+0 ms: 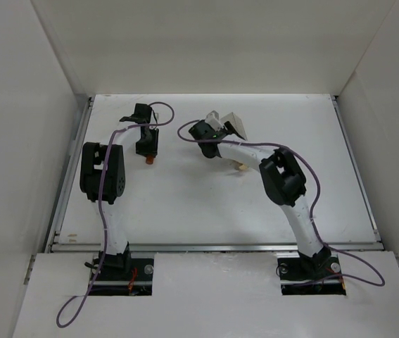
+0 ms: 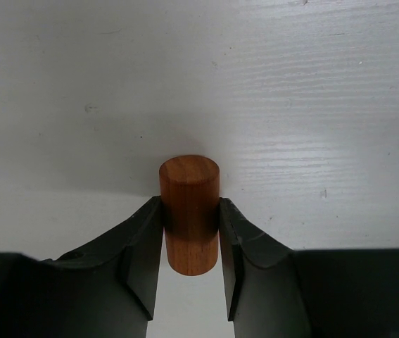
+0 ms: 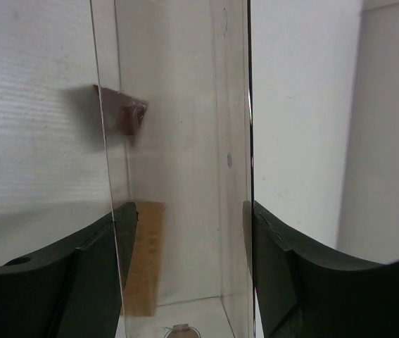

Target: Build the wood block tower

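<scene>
Left gripper (image 2: 190,205) is closed on the orange-brown cylinder (image 2: 189,176), jaws pressed to its curved sides, over the left-middle of the surface (image 2: 305,98). Right gripper (image 3: 188,211) clamps the clear box (image 3: 185,141); through its walls we see the dark red pointed piece (image 3: 123,113) and the pale bar (image 3: 146,253), and we cannot tell whether they are inside or behind. We judge the cylinder is about to be carried: lift straight, avoid twisting, release only once a flat end sits square.

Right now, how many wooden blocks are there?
3: round block in the left gripper; dark red block and tan bar by the clear box. Others may be hidden.
</scene>
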